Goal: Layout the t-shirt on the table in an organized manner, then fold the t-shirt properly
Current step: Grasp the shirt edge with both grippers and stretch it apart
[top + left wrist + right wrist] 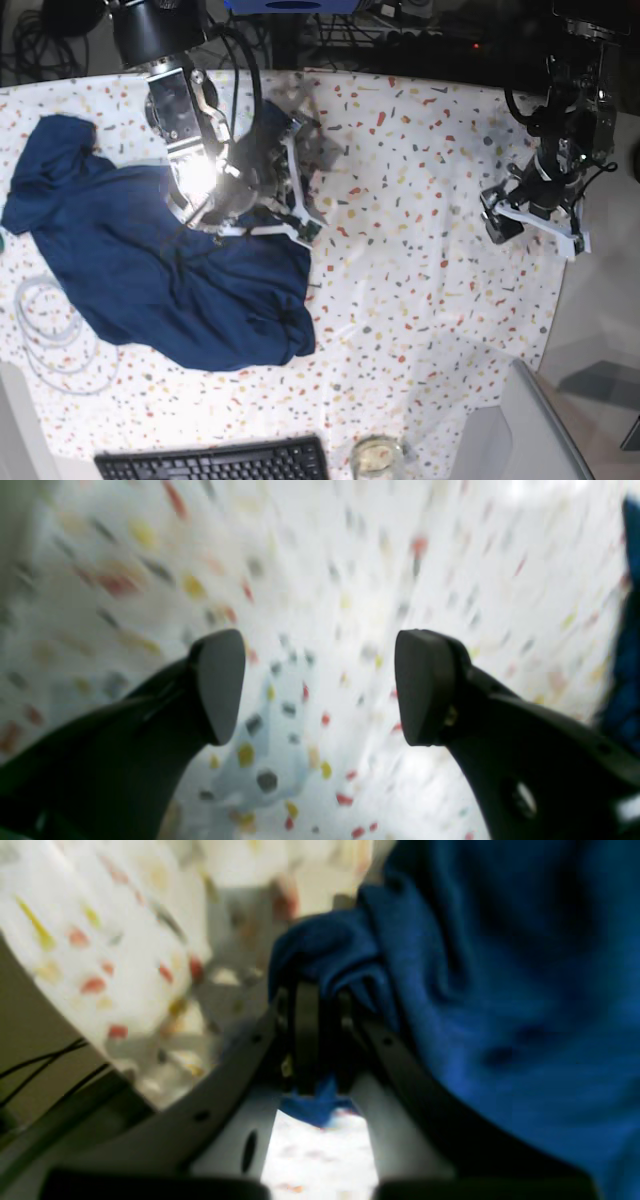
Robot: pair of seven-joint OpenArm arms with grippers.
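Right wrist view, right gripper [320, 1005] pinching t-shirt [500, 990], left gripper [320, 685] spread wide over table [350, 580], no readable writing.

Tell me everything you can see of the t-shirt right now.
The t-shirt is a plain dark navy garment of soft fabric, lying rumpled and unfolded on the left part of the speckled table in the base view. One sleeve-like lobe bunches toward the far left corner. Its upper right edge is gathered and pinched in the right gripper, whose fingers close on a fold. The left gripper is open, well away from it.
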